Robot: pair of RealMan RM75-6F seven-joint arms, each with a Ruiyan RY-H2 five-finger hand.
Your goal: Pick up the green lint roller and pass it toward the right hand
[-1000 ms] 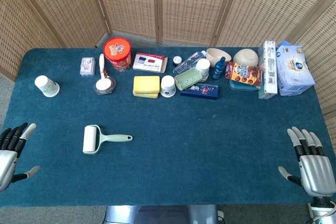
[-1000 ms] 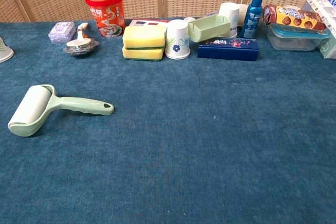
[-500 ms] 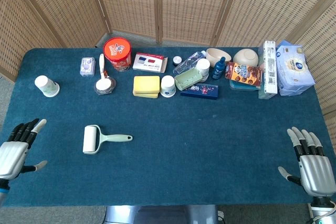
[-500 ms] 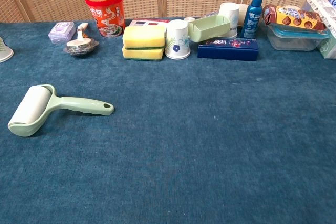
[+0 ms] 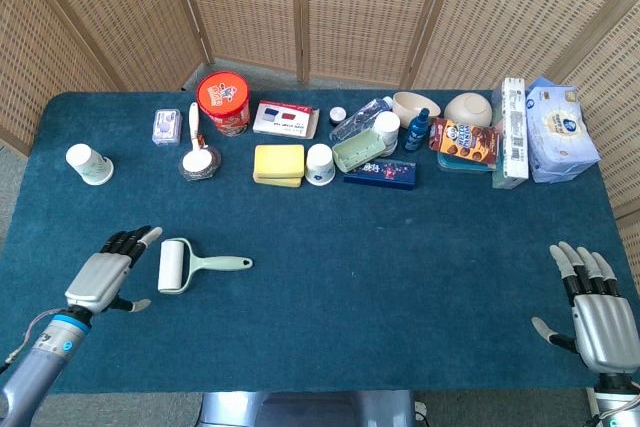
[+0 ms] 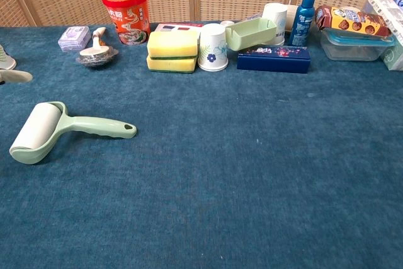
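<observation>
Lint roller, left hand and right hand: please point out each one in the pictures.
lint roller [image 5: 187, 266], head view, on the neck where the handle meets the white roll.
left hand [image 5: 103, 276], head view, on the back of the hand.
right hand [image 5: 597, 318], head view, on the back of the hand.

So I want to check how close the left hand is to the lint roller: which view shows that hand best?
The head view: the left hand shows whole there, fingers spread, just left of the green lint roller and not touching it. The chest view catches only a fingertip at its left edge, above the roller.
</observation>
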